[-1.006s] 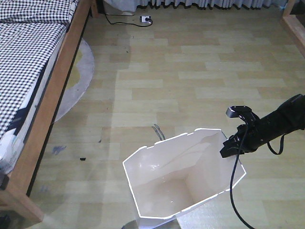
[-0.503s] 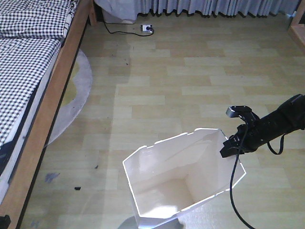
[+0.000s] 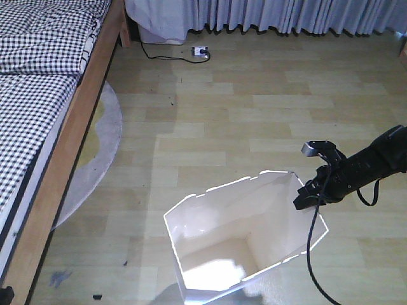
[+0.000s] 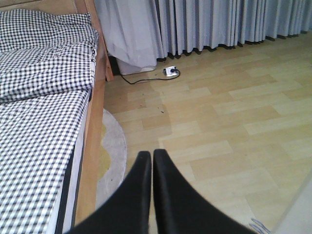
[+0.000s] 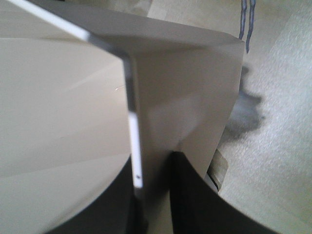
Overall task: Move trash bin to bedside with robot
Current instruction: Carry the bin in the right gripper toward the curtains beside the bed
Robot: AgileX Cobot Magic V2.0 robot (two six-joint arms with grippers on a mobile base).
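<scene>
Transport step in hand: the right gripper (image 3: 310,194) is clamped on the trash bin (image 3: 222,238) at the right corner of its rim. The right wrist view shows one black finger (image 5: 187,195) outside the thin wall and the other inside, jaws narrowed to about the wall's thickness. The bin sits low-centre in the front view, well apart from the bed (image 3: 38,95) at left. Whether its base rests on the floor or hangs clear I can't tell, as the bottom is out of frame. The left gripper (image 4: 152,157) has its jaws pressed together w/ nothing between.

Next move, as I judge it: drive left so the bin lands beside the wooden side rail (image 3: 76,146), w/o twisting the one-corner grip. Room is good — bare floor (image 3: 254,114) lies between bin and bed. Watch the rug (image 3: 108,127) edge poking out from under the frame. The power strip (image 3: 201,52) + cable by the curtains (image 3: 286,16) are far off.
</scene>
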